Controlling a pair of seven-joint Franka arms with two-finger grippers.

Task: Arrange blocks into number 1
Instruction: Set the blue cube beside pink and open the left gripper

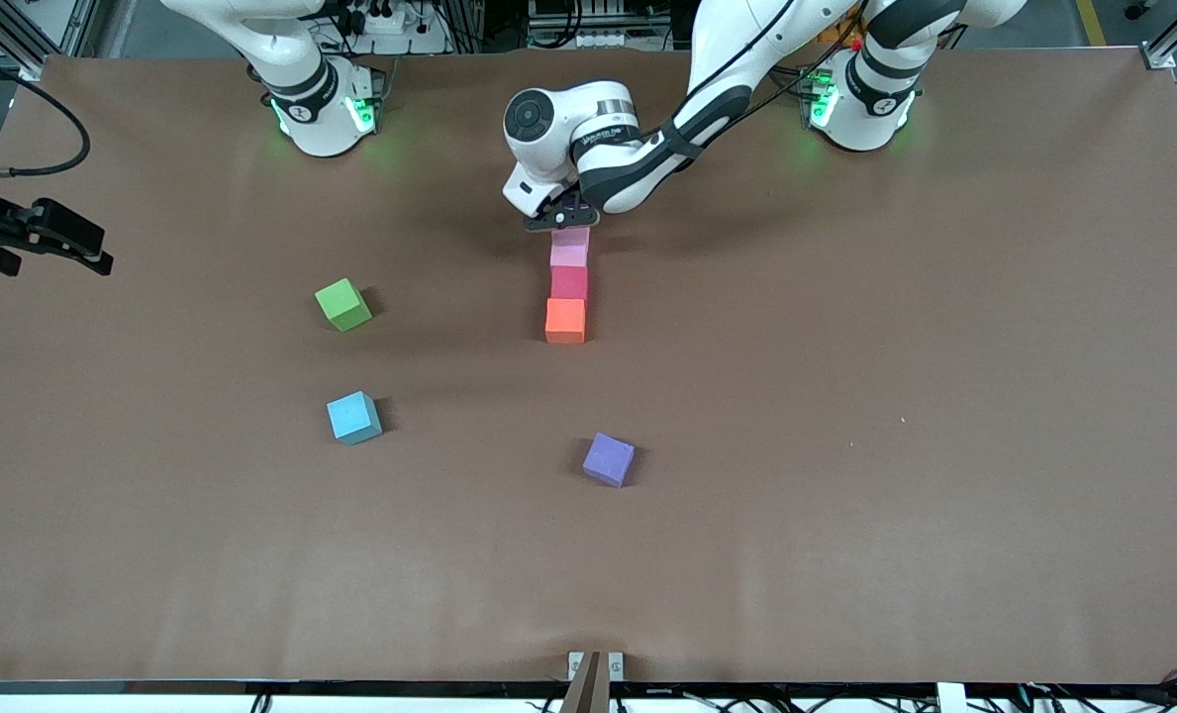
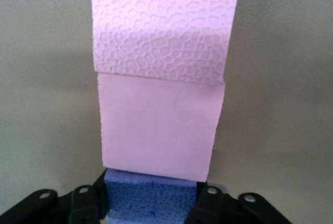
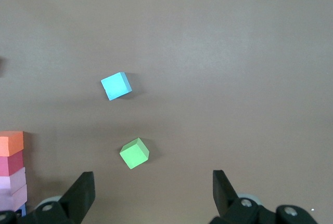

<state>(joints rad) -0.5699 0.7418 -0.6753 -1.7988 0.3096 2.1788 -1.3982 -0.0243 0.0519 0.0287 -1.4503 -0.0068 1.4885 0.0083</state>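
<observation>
Brown table point(image 1: 845, 495), eight cubes point(image 1: 565, 321), five in line; left claw point(image 1: 562, 216) tight on purple end cube point(image 2: 151, 200), right claw point(image 3: 152, 182) agape aside.

A brown table point(image 1: 845, 396) carries a touching row near its robot-side edge: orange block point(image 1: 565, 320), red block point(image 1: 568, 283), two pink blocks point(image 1: 569, 249), perhaps another under the arm. Purple block point(image 1: 609, 459), green cube point(image 1: 343, 304) and light blue cube point(image 1: 353, 417) lie apart mid-table.
</observation>
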